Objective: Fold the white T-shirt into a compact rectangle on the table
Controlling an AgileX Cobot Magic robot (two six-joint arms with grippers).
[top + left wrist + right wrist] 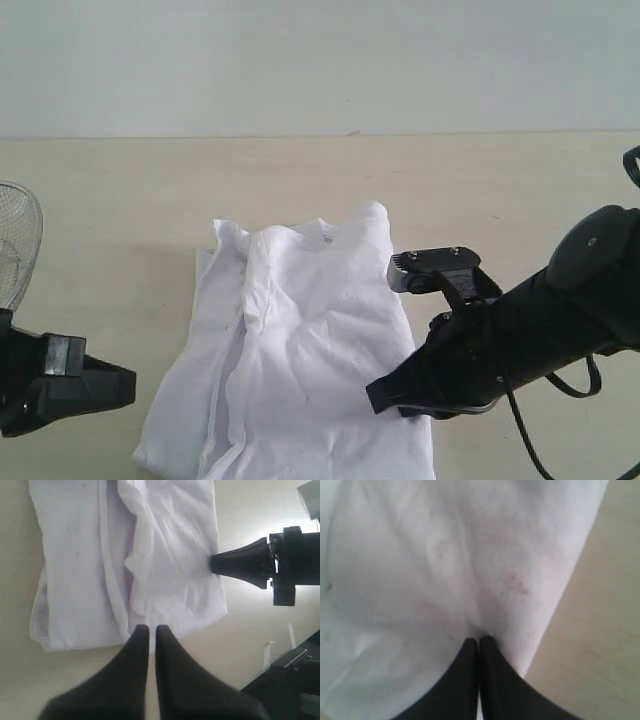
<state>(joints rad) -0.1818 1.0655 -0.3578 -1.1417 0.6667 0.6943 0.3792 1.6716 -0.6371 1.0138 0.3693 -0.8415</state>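
Lower right, our right gripper [375,395] touches the shirt [300,330], pressed together; lower left, our left gripper [128,383] is closed too.

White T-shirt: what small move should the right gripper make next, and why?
Probably lift the right gripper slightly and carry that edge of the white T-shirt toward its far end: it looks shut on the shirt's right edge, creases converge at its tips, and the shirt lies long on the table.
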